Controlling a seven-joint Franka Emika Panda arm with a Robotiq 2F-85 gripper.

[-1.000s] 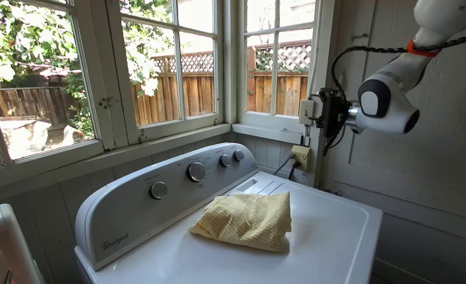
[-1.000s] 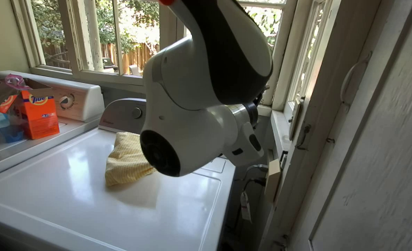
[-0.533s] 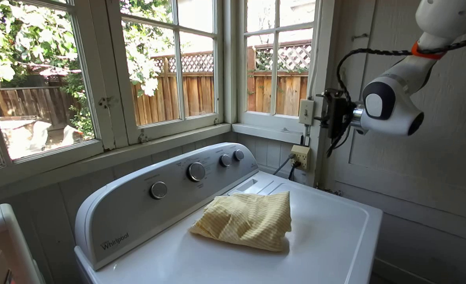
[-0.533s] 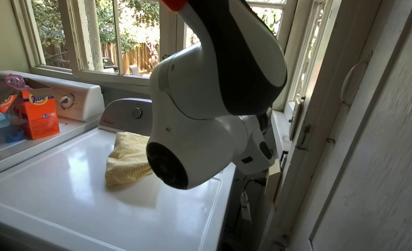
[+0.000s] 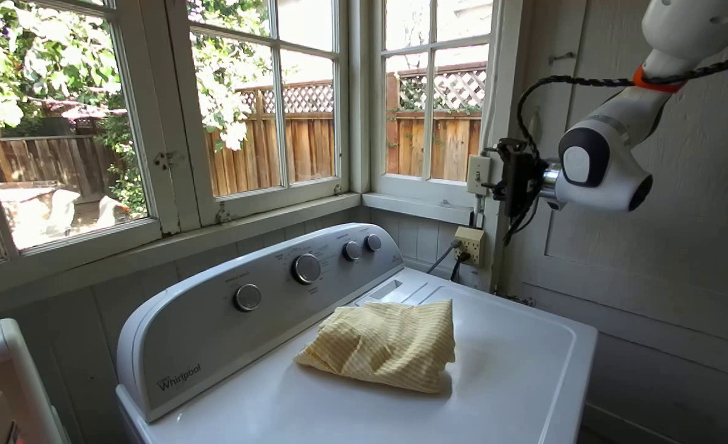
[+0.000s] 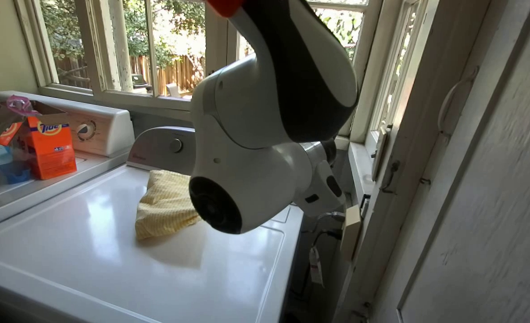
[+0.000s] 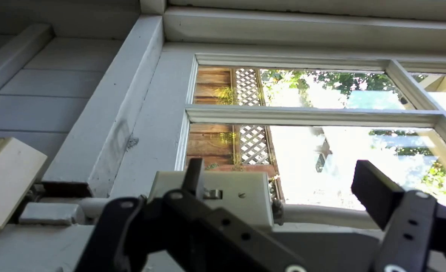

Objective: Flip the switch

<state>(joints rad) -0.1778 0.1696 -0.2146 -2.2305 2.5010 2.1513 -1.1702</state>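
The black two-fingered gripper (image 7: 285, 185) is held with its fingers well apart, nothing clasped; one is set in front of the off-white rectangular switch plate (image 7: 233, 186), close by its small lever (image 7: 212, 194), contact unclear. The reach may be judged nearly complete, the flip yet to be made. The plate is mounted at the edge of the white-framed glass window (image 7: 313, 115), long axis vertical, face turned toward the gripper; whether the lever points up or down cannot be told.

In an exterior view I see bright, white-framed windows (image 5: 279, 105) along the left and far sides, a sunlit wooden fence (image 5: 309, 148) outside, and dim grey panelling (image 5: 653, 265) on the right.
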